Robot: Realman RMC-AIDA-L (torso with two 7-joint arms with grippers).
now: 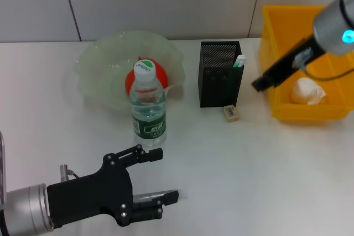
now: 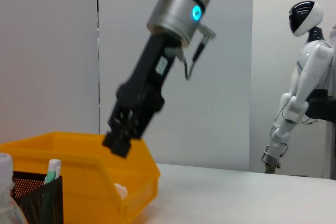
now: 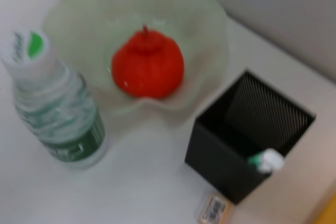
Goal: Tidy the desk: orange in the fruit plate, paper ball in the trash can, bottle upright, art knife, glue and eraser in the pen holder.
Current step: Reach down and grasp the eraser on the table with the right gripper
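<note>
Left gripper [image 1: 157, 178] waits open near the upright bottle [image 1: 148, 106]; right gripper [image 1: 261, 84], partly open, hangs by the bin [image 1: 310, 115].

The left gripper [image 1: 157, 176] hangs low at the near left, fingers spread apart. The right gripper [image 1: 260, 84] slants downward at the far right, its arm reaching in from above.

One pen holder [image 1: 220, 75] as landmark: one fruit plate [image 1: 99, 64] to its left holding one orange [image 1: 157, 74], one upright bottle [image 1: 148, 108] in front of that plate, one eraser [image 1: 230, 113] just before the holder's front right corner. One green-and-white glue stick [image 1: 239, 61] standing inside the holder. One yellow trash can [image 1: 287, 23] to its right containing one paper ball [image 1: 308, 92].
</note>
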